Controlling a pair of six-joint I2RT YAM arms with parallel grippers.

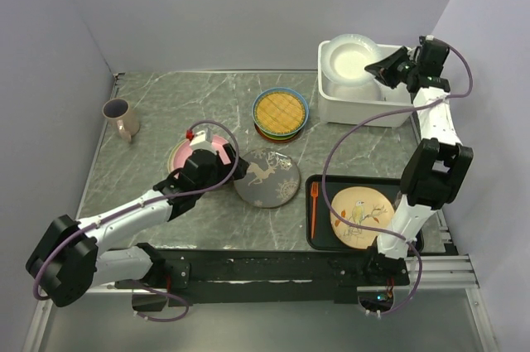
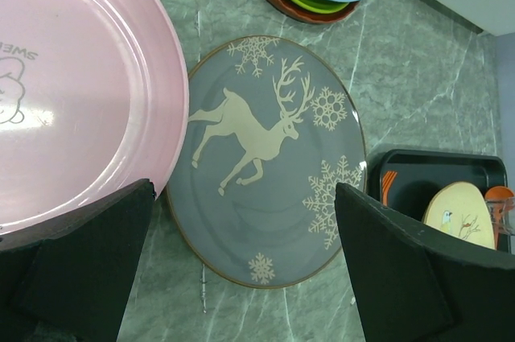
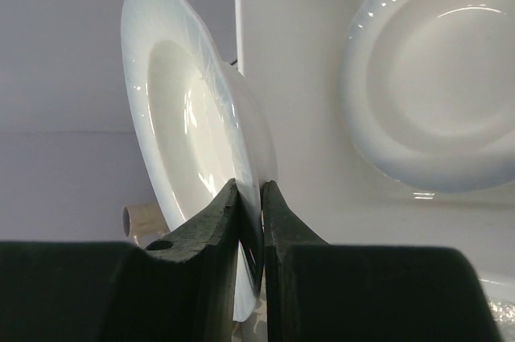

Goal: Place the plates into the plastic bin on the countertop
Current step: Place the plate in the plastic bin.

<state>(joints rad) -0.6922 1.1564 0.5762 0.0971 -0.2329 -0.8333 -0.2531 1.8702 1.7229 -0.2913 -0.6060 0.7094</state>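
Bin [image 1: 364,112] check: white plastic tub at the countertop's [image 1: 166,95] far right, one white fluted plate [image 3: 434,92] lying inside. My right gripper [image 3: 251,189] is pinched nearly closed on a second white plate's [image 3: 185,117] rim, held on edge at the bin. Left gripper [image 2: 243,189] gapes wide, holding nothing, above the pink plate [image 2: 72,92] and deer plate [image 2: 265,157]. Black tray [image 1: 327,236] holds a bird plate [image 1: 362,215] and an orange fork [image 1: 315,199].

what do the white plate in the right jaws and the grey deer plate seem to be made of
White plate: likely glazed ceramic or porcelain, glossy, going by the sharp highlights. Deer plate: satin grey with a printed pale deer; ceramic or melamine, cannot tell which.
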